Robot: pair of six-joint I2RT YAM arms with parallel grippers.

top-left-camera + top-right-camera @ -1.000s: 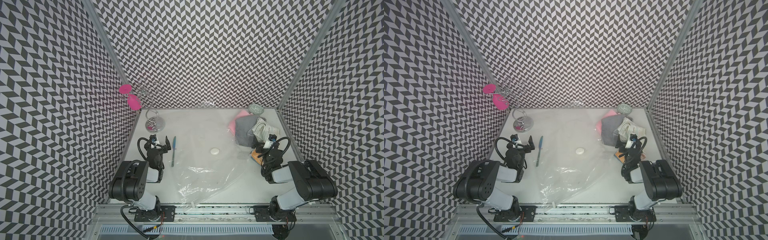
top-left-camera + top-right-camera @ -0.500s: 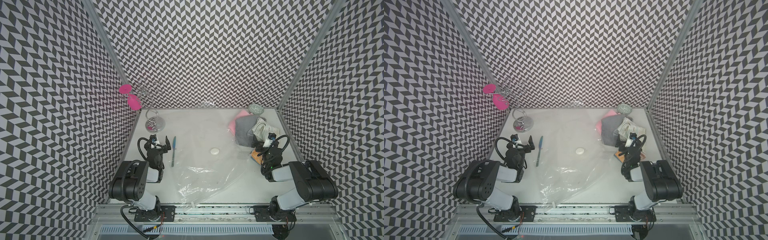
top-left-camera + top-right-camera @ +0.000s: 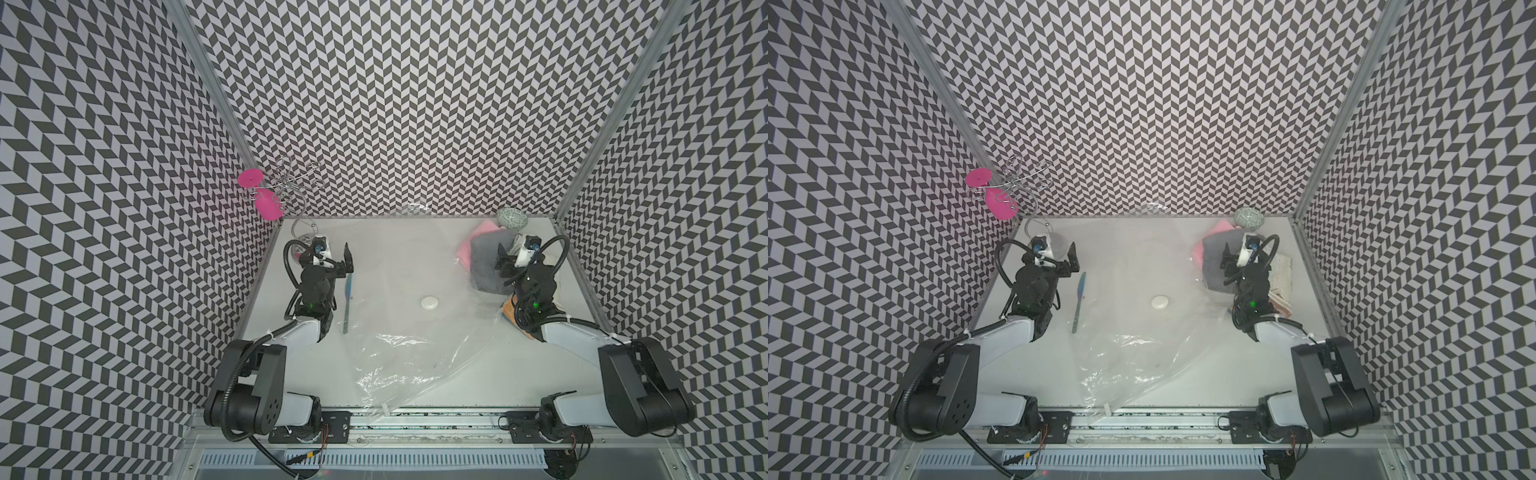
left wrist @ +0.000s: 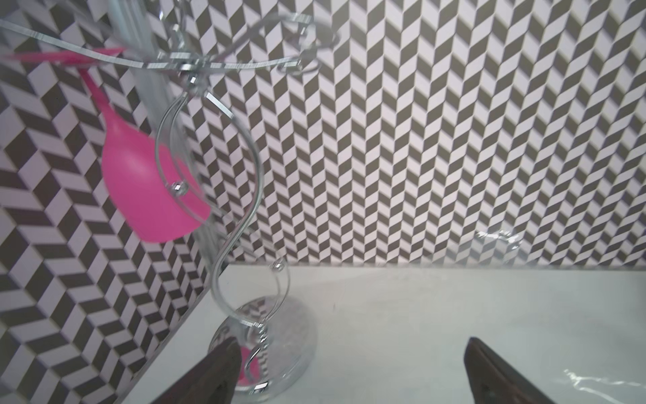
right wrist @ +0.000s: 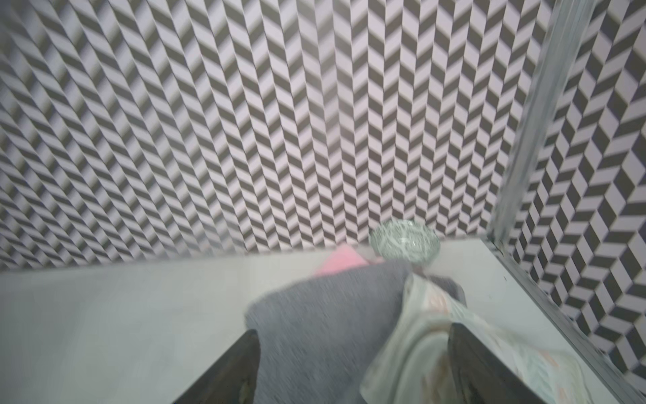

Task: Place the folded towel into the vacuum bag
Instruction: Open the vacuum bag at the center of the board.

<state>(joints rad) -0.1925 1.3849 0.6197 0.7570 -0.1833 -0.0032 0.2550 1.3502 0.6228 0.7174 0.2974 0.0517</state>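
Hanging over grey towel [image 5: 325, 307], right tool [image 5: 353, 330] gapes.

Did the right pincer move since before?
Yes. The right pincer moved toward the back wall, nearer the patterned bowl, over the grey towel.

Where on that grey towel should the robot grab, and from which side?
Likely the thick folded edge of the grey towel facing the table's middle, coming down from above: that side is bare, while a patterned cloth overlaps its wall side and a pink cloth lies beneath.
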